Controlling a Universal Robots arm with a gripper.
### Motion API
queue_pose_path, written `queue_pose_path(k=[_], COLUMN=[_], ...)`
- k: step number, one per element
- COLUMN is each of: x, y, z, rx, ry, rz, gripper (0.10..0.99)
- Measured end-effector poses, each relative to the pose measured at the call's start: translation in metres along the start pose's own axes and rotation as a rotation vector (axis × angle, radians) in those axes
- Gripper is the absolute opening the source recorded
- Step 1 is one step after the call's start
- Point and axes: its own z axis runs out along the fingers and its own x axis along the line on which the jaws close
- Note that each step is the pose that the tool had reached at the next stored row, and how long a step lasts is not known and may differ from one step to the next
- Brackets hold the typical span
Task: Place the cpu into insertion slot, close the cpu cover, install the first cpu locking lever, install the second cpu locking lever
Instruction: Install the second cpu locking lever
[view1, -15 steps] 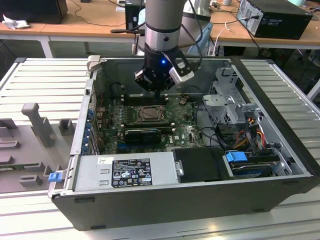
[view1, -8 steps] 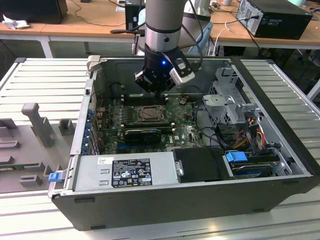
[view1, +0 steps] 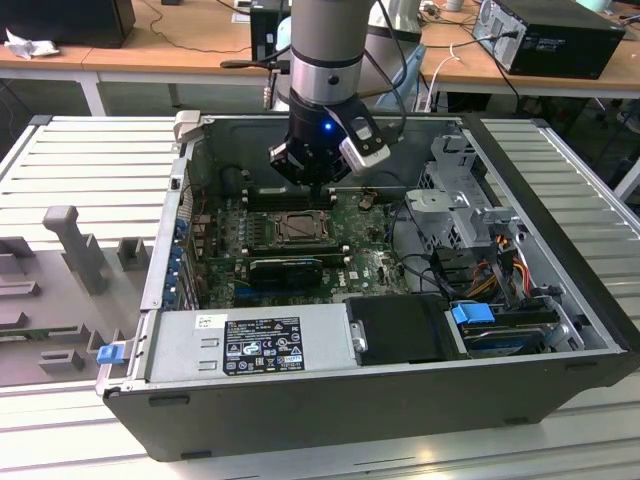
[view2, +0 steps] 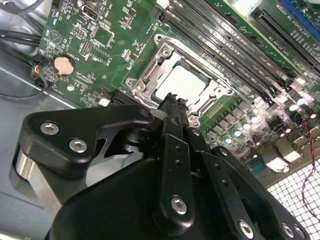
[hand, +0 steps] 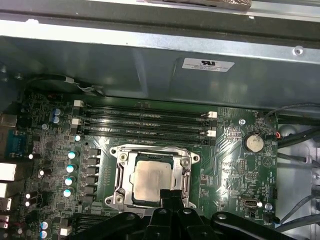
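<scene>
Wooden desks stand behind the open computer case (view1: 560, 330) we work in. Our gripper (view2: 172, 100), fingers together and holding nothing, hangs just above the cpu (hand: 152, 179), which lies in the insertion slot (hand: 121, 175) under the closed cpu cover (hand: 186, 172).

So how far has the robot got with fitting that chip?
The cpu already lies in the insertion slot, and the cpu cover looks lowered around it, its window showing the chip's silver top. The gripper hangs just over the socket's edge, holding nothing visible. Whether either locking lever is latched cannot be told, so those seem left.
</scene>
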Motion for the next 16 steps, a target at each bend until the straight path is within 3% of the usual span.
queue_pose_path(k=[4, 7, 11, 15, 16], x=[-0.0002, 0.0003, 0.0017, 0.0039, 0.0091], y=[-0.0027, -0.0088, -0.0262, -0.0333, -0.0352], z=[-0.0003, -0.0007, 0.0073, 0.0104, 0.0118], rx=[0.0, 0.0, 0.0, -0.009, -0.011], ry=[0.0, 0.0, 0.0049, 0.0103, 0.0118], rz=[0.0, 0.0, 0.001, 0.001, 0.002], gripper=[0.106, 0.106, 0.106, 0.106, 0.106])
